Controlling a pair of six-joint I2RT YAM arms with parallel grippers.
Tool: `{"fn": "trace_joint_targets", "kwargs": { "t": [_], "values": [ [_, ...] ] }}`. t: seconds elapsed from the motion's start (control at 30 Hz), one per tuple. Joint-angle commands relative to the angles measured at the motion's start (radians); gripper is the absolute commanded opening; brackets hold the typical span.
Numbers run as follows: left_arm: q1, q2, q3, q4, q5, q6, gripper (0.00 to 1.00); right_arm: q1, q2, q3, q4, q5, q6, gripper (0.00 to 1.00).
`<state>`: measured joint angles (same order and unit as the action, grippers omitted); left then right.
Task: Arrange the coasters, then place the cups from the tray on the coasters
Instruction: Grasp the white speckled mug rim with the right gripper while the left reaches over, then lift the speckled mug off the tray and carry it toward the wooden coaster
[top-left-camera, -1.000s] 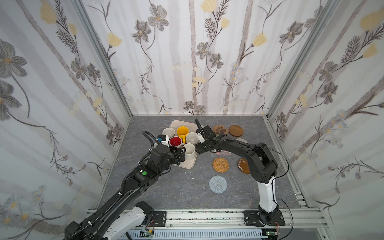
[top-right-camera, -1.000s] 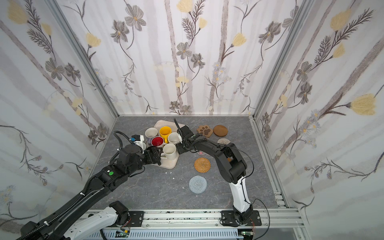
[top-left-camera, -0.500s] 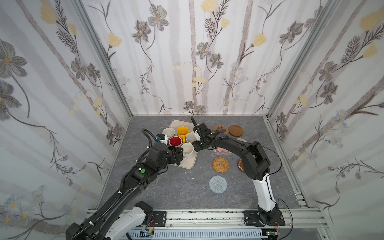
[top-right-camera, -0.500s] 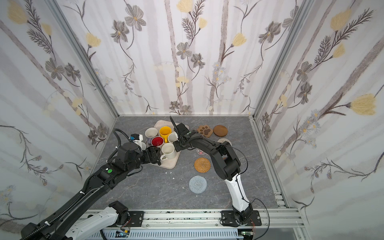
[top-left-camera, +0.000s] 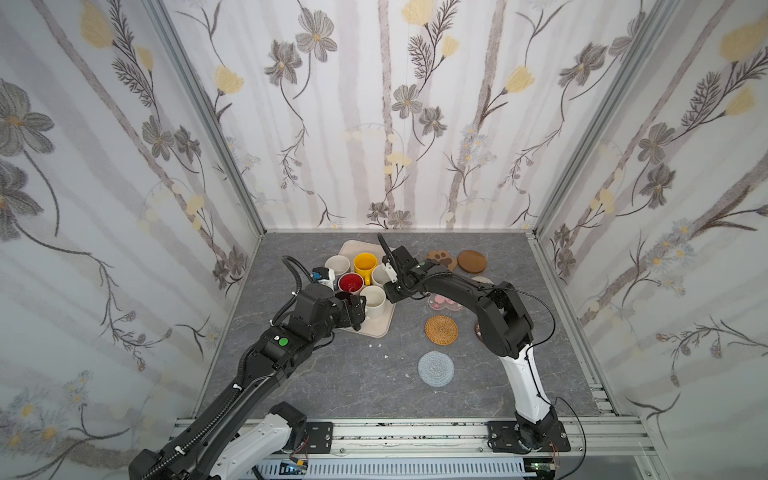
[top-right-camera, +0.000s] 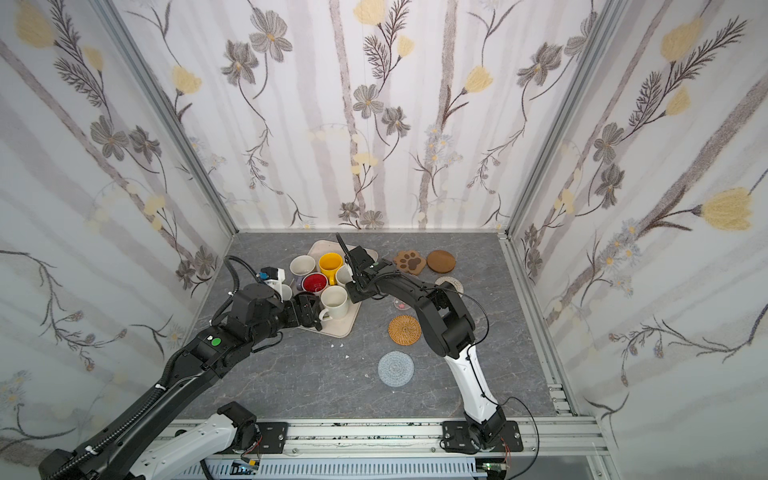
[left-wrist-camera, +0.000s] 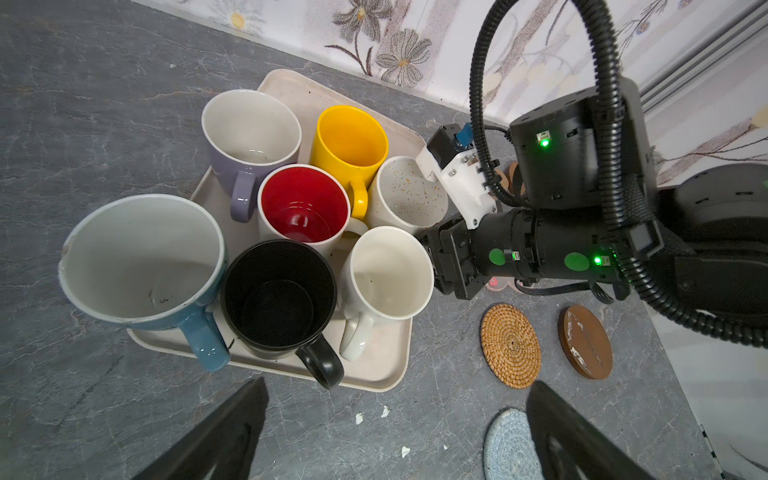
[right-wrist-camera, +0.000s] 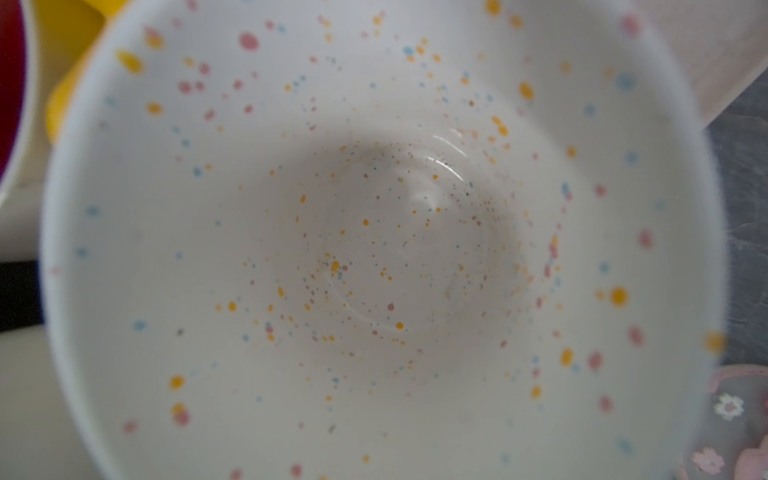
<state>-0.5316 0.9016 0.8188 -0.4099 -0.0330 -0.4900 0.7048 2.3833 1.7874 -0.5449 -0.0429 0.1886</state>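
Broadly, the beige tray (top-left-camera: 380, 329) lies left of centre on the grey table (top-left-camera: 332, 386) and carries all seven cups. The left gripper (left-wrist-camera: 397, 384) hovers over the tray's near edge, fingers spread wide, grasping nothing. The right gripper (top-left-camera: 390, 289) reaches down at the tray's right edge by the speckled mug (left-wrist-camera: 409, 193). Its fingers are hidden, so I cannot tell whether they are clenched. On the tray also stand the light blue mug (left-wrist-camera: 141, 257), black mug (left-wrist-camera: 278, 291), cream mug (left-wrist-camera: 390, 274), red-lined mug (left-wrist-camera: 303, 203), yellow mug (left-wrist-camera: 349, 137) and lavender mug (left-wrist-camera: 249, 124). Right of the tray lie the grey-blue coaster (top-left-camera: 435, 368), rattan coaster (top-left-camera: 441, 330), pink blossom coaster (top-left-camera: 444, 302), paw coaster (top-left-camera: 444, 258) and a wooden round (top-left-camera: 472, 261).
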Motion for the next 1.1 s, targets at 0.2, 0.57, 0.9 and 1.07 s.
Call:
{"fn": "trace_joint_targets", "kwargs": {
  "t": [0.2,0.57,0.9,1.07],
  "values": [
    [0.001,-0.006,0.002,-0.004,-0.011,0.017,1.00,-0.001,-0.008,-0.004,0.013,0.023,-0.021,0.33],
    [0.001,0.013,0.008,-0.001,-0.045,0.048,1.00,-0.001,-0.090,-0.047,0.051,0.039,-0.011,0.19],
    [0.001,0.021,0.002,0.010,-0.070,0.045,1.00,-0.001,-0.198,-0.147,0.094,0.044,0.006,0.12],
    [0.001,0.030,-0.003,0.016,-0.066,0.042,1.00,-0.001,-0.256,-0.205,0.115,0.065,0.006,0.05]
  ]
}}
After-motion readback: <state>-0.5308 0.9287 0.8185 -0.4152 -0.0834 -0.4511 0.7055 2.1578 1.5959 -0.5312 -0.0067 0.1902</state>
